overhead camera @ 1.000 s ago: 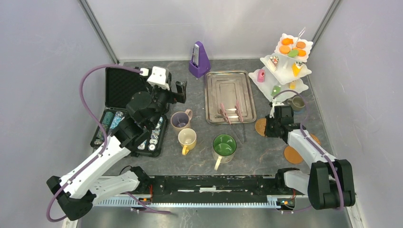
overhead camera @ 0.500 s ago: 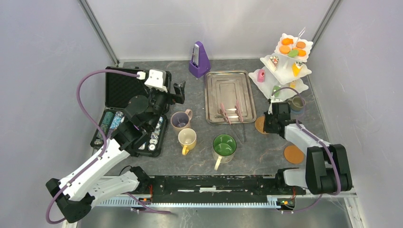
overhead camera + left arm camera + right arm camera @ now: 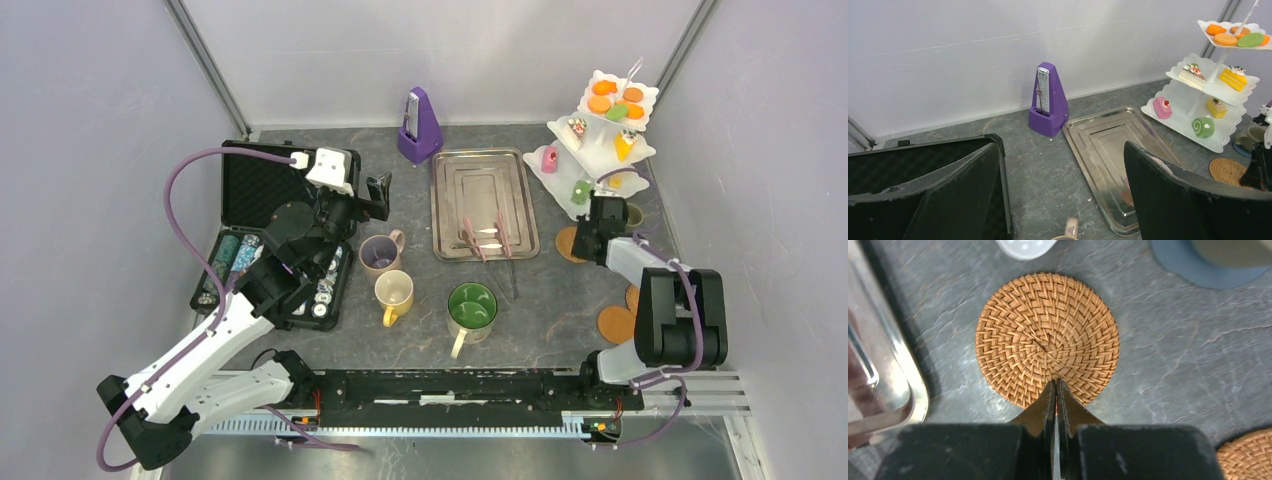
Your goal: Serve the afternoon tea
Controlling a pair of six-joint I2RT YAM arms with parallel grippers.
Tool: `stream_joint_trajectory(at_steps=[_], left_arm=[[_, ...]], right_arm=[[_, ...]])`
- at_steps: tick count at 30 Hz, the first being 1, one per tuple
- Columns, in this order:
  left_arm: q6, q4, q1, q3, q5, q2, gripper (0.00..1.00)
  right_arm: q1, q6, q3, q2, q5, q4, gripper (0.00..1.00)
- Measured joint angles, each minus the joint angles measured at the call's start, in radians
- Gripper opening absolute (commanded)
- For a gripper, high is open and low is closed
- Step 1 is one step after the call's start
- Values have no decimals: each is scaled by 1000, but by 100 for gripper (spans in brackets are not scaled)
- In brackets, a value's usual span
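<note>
Right gripper [image 3: 1055, 382]: jaws pressed together, tips nipping the near rim of a woven coaster [image 3: 1048, 335]. The coaster lies flat on the grey table [image 3: 1168, 355], just beside the steel tray's [image 3: 485, 170] right edge and near the foot of the white three-tier stand [image 3: 1182, 101].

The olive mug [image 3: 1252, 136] sits on a blue disc just beyond the coaster (half hidden behind the right wrist in the top view).

A second coaster [image 3: 616, 324] is on the table by the right arm's base. A third peeks out from under that arm's forearm.

Left gripper [image 3: 1060, 150]: jaws wide, nothing between them. It hangs over the open black case [image 3: 255, 180] and faces the tray.

The pastries [image 3: 1233, 37] are all on the stand: orange and green rounds on the top tier, cake slices on the middle one, and pink, yellow and green pieces on the bottom one.

The mauve mug [image 3: 380, 253], yellow mug [image 3: 393, 292] and big green mug [image 3: 471, 307] stand on bare table left of centre, with no coaster under any of them.

Pink tongs [image 3: 485, 238] lie at the tray's near end. The purple metronome [image 3: 420, 125] stands at the back wall.
</note>
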Motion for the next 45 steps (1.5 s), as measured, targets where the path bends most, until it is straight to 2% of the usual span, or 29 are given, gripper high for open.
stream_joint_trajectory(at_steps=[14,27,39,45], left_arm=[[0,0,0,0,8,1,100],[0,0,0,0,8,0,100],[0,0,0,0,8,0,100],[0,0,0,0,8,3,100]], right_arm=[[-143,4,61,83,-74,55,6],[-161,19,146,162,-60,44,7],[-171,24,172,171,-62,13,21],[-171,24,172,173,-53,5,22]])
